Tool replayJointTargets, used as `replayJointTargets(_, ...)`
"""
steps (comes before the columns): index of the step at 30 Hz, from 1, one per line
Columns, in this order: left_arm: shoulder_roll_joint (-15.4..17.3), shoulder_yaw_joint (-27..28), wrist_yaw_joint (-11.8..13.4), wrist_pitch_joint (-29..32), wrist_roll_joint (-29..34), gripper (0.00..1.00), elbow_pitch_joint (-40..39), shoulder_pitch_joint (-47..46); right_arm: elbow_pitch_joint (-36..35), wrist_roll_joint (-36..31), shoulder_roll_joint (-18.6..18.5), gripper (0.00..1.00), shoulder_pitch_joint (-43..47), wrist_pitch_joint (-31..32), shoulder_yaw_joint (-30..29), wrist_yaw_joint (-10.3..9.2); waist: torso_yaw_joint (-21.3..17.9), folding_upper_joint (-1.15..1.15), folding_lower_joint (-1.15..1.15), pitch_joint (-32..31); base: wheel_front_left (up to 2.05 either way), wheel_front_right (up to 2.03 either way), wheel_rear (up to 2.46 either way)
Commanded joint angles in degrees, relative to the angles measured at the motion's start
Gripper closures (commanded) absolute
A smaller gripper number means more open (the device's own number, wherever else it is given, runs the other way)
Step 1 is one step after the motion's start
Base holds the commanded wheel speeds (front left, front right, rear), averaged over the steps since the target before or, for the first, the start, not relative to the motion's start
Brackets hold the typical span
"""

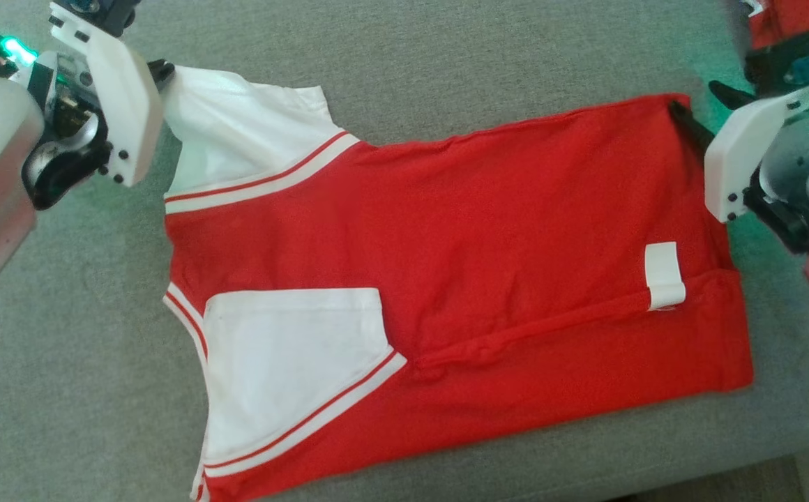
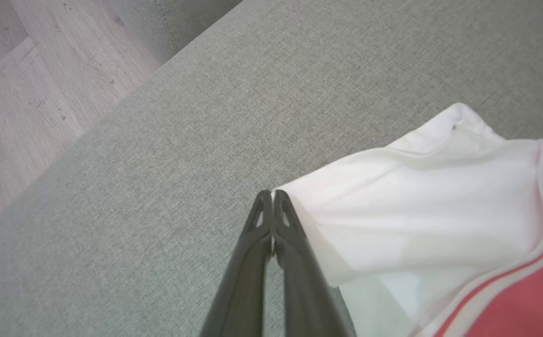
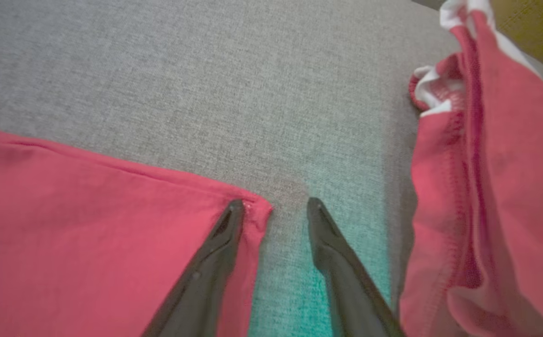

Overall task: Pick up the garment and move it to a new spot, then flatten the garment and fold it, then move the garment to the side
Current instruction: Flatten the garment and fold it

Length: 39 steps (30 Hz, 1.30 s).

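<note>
While the left gripper [image 1: 162, 70] is pinched shut on the edge of a white sleeve [image 1: 237, 132], the red garment [image 1: 488, 230] lies spread out almost flat on the grey woven surface [image 1: 446, 56]. It runs across the middle of the head view, with its white sleeves toward the robot's left and its straight hem toward the right. The held sleeve is drawn up into a slight tent toward the gripper's tips. In the left wrist view the two dark fingers [image 2: 295, 262] are pressed together, with a sliver of white cloth between them. The second sleeve [image 1: 286, 362] lies flat on the red body nearer the robot, edged with red and white stripes. A raised crease runs across the lower half of the garment, and a small white tab [image 1: 662, 275] sits over it near the hem.

The right gripper [image 3: 275, 203] is at the far hem corner with its fingers apart and grips nothing. One finger [image 3: 215, 252] lies over the red corner, and the other rests over bare grey fabric just beside it.

Another red and white cloth [image 3: 501, 187] is bunched up just beside the right gripper, apart from the garment. Pale wooden floor [image 2: 28, 93] shows beyond the surface's edge.
</note>
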Motion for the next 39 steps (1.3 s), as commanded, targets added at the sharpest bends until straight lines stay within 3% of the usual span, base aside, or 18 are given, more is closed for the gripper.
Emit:
replayJointTargets(1, 2.32, 2.0, 0.1, -0.39, -0.29, 1.0, -0.69, -4.16, -0.03, 0.45, -1.42, 0.4, -0.47, -0.35, 1.19, 0.37, 0.13, 0.0, 0.0, -0.02, 0.0, 0.0, 0.0)
replayJointTargets(2, 2.3, 1.94, 0.1, -0.37, -0.34, 1.0, -0.7, -4.14, 0.44, 0.89, -1.39, 0.52, -0.81, -0.29, 1.73, 0.37, 0.21, 0.0, 0.0, -0.05, 0.0, 0.0, 0.0)
replayJointTargets(5, 2.3, 1.78, 0.1, -0.36, -0.52, 1.0, -0.74, -4.06, 1.52, 2.73, -1.28, 0.7, -1.56, 0.46, 3.22, 0.37, 0.39, 0.0, 0.0, -0.22, 0.0, 0.0, 0.0)
replayJointTargets(6, 2.3, 1.74, 0.1, -0.35, -0.57, 1.0, -0.75, -4.01, 1.69, 3.25, -1.33, 0.93, -1.78, 0.52, 3.66, 0.37, 0.44, 0.0, 0.0, -0.31, 0.0, 0.0, 0.0)
replayJointTargets(7, 2.3, 1.71, 0.1, -0.39, -0.63, 1.0, -0.76, -3.95, 1.8, 3.74, -1.39, 1.0, -2.02, 0.53, 4.07, 0.37, 0.5, 0.0, 0.0, -0.4, 0.0, 0.0, 0.0)
replayJointTargets(19, 2.81, 1.47, 0.1, -7.05, 2.7, 1.0, -1.8, -4.77, 2.67, 6.68, -2.28, 1.0, -5.83, -5.56, 6.28, 0.37, 1.27, 0.0, 0.0, -1.63, 0.0, 0.0, 0.0)
replayJointTargets(28, 1.47, 1.44, 0.1, -21.89, 8.59, 1.0, 0.74, -10.32, 6.41, 5.12, -2.64, 1.0, -11.5, -18.76, 2.18, 0.37, 2.57, 0.0, 0.0, -2.08, 0.0, 0.0, 0.0)
replayJointTargets(31, 0.47, 1.44, 0.1, -25.97, 8.58, 1.0, 1.91, -11.0, 8.24, 4.28, -2.35, 1.0, -11.53, -20.15, 1.94, 0.37, 3.18, 0.0, 0.0, -2.74, 0.0, 0.0, 0.0)
replayJointTargets(39, 1.32, 1.43, 0.1, -26.07, 7.75, 1.0, -3.53, -6.0, 9.07, 6.02, -3.67, 1.0, -7.0, -20.25, 3.23, 0.37, 4.99, 0.0, 0.0, -4.72, 0.0, 0.0, 0.0)
